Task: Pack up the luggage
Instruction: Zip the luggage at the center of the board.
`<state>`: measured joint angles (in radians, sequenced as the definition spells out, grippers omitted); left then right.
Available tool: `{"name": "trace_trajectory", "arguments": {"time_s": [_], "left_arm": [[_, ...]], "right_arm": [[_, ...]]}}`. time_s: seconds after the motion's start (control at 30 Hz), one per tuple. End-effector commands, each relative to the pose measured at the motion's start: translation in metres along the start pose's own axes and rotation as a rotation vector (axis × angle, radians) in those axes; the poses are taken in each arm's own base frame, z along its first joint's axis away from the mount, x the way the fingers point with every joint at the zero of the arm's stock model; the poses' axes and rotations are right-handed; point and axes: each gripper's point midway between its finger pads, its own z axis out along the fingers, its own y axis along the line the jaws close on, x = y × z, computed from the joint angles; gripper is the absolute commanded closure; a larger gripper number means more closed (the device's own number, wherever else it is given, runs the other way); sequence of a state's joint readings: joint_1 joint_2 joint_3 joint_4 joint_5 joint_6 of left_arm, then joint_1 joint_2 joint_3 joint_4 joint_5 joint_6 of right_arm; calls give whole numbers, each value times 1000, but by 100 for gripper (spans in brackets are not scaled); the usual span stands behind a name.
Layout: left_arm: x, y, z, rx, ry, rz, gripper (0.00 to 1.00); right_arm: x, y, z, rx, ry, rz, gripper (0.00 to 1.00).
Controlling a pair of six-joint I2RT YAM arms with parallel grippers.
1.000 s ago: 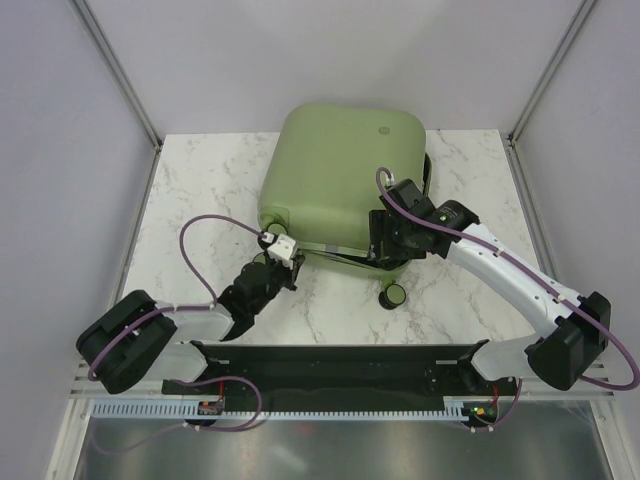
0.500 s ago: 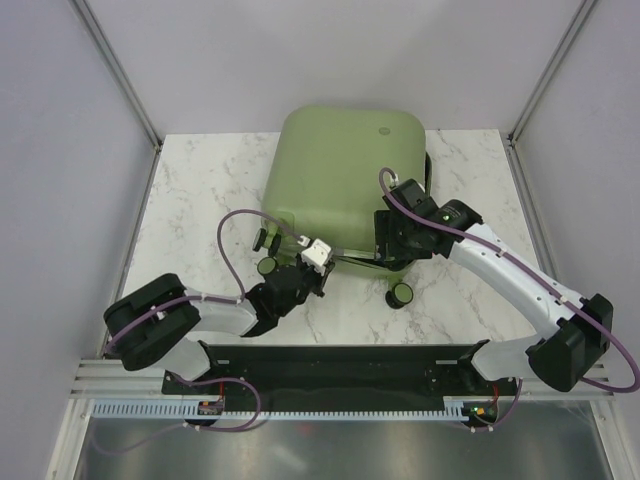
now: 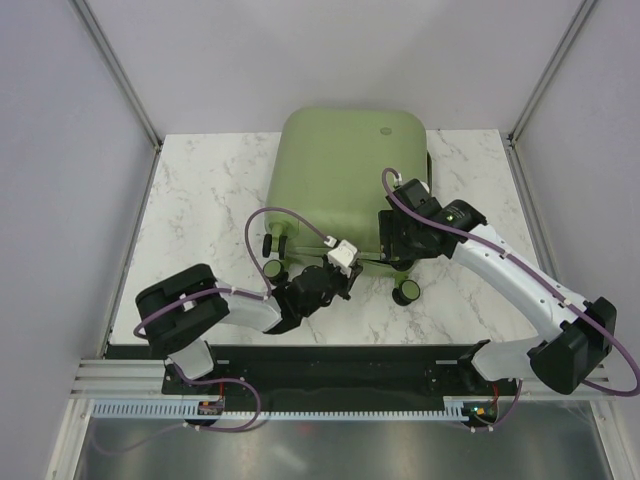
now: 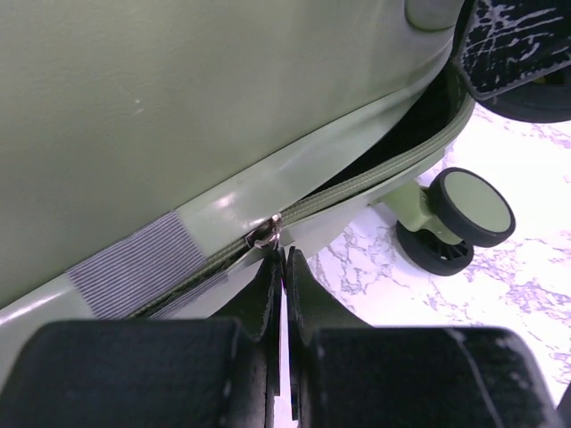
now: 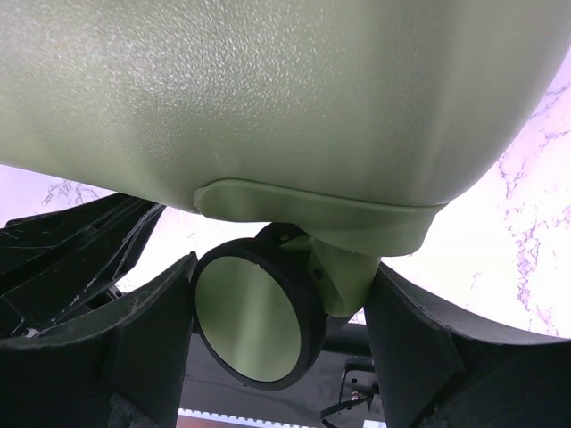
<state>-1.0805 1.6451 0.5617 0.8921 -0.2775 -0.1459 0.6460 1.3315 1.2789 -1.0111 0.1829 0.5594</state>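
Marbled tabletop [image 3: 200, 200] inside pale grey walls. Nearest the bases, left gripper [image 4: 284, 260] pinched fully together at the zipper pull [image 4: 269, 237], its tab apparently nipped between the tips, though hard to confirm from the wrist view. Just beyond the slider, open seam [image 4: 393, 147] gaping toward the corner, black lining showing inside. Further over, right gripper [image 5: 281, 294] spread wide around a caster wheel [image 5: 250, 316], pads looking pressed against wheel and bracket on either side. Farthest, the luggage [image 3: 340, 170] lying flat at the table's far middle, shell lowered but not zipped all round. Likely trouble: tab slipping from the tips if dragged off the track's line; slider biting lining at the curve; wheel swivelling in the right grip — then the whole case skating away instead of closing.
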Motion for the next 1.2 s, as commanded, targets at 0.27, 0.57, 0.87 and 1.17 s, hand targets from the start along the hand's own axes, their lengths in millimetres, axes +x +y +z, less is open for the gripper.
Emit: {"name": "trace_trajectory", "arguments": {"time_s": [0.27,0.57,0.87,1.17], "left_arm": [[-80,-90,16,300,-226,-121,98],[-89,-106,21,345,-250,-174,98],[-70,-61,8,234,-215,-293,98],[-64,-35,7,216,-161,-273,98]], "right_arm": [[-42,38,-17,-164,-161,33,100],[-44,36,-20,-148,-174,45,100],[-67,3,-46,27,-246,34,78],[-66,-33,-73,149,-256,81,29]]}}
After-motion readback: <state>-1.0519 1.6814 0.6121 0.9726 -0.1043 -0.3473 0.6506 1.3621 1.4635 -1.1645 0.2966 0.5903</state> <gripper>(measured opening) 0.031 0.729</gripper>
